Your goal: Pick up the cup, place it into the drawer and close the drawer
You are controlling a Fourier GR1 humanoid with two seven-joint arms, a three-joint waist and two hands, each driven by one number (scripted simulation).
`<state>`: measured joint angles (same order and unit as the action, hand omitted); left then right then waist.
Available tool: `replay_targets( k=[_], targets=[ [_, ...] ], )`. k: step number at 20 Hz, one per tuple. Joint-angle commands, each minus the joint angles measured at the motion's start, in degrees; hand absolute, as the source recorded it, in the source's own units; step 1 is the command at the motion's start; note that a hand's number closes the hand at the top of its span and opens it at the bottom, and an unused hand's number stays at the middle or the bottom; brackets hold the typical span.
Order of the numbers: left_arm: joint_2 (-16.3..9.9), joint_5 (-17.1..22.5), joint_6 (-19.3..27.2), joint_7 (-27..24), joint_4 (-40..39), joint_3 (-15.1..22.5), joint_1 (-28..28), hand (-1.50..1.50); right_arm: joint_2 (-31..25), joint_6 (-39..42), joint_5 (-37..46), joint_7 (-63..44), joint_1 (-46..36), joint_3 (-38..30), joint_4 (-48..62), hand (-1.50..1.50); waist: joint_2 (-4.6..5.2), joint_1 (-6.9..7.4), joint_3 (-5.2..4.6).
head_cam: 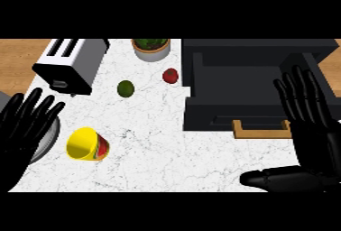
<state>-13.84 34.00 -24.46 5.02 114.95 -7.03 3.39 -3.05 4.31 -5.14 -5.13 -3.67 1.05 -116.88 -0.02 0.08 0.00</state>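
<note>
The yellow cup with a red-and-green patterned side (87, 144) stands upright on the white marble counter (166, 158), well left of the open black drawer (233, 81). It appears rigid, light and smooth, so a grasp around the rim and wall seems suitable. The left hand (26, 119), fingers spread, sits just left of the cup; the right hand (307, 106), fingers straight, hovers over the drawer. Bare counter separates cup and drawer.

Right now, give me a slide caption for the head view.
Yellow cup stands upright on the marble counter, black drawer open, left hand and right hand both open.
</note>
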Motion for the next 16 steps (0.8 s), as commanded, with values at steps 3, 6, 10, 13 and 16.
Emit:
replay_targets(
  k=[3, 6, 10, 13, 16],
  targets=[
    [-0.8, 2.0, -2.8, 0.8, -4.3, -3.1, -1.0, -1.5, -1.6, 0.5, 0.2, -0.5, -5.5, -2.1, 3.9, -1.5, 0.03, 0.12, -0.01],
    [1.7, -4.1, -2.5, -2.2, -7.8, -2.2, -1.6, -1.5, -1.7, -0.4, -1.3, -5.1, -4.8, -2.8, -0.7, -1.5, 0.01, -0.03, -0.01],
    [0.8, -3.5, -2.4, 0.5, -8.5, -3.0, -0.9, -1.5, 0.8, -2.5, 2.6, -4.6, -4.3, 1.6, -1.7, -1.5, -0.01, 0.04, -0.01],
    [-0.3, -6.0, -7.8, -5.2, -14.9, -5.6, -0.2, -1.5, -2.0, 1.7, -2.6, -2.7, 0.2, -3.1, -3.4, -1.5, 0.01, -0.16, -0.01],
    [3.6, -12.9, -8.1, -9.8, -15.3, -2.9, 3.6, -1.5, -0.7, 2.0, -1.3, 3.1, -0.4, -2.9, 3.1, -1.5, 0.04, 0.03, -0.01]
  ],
)
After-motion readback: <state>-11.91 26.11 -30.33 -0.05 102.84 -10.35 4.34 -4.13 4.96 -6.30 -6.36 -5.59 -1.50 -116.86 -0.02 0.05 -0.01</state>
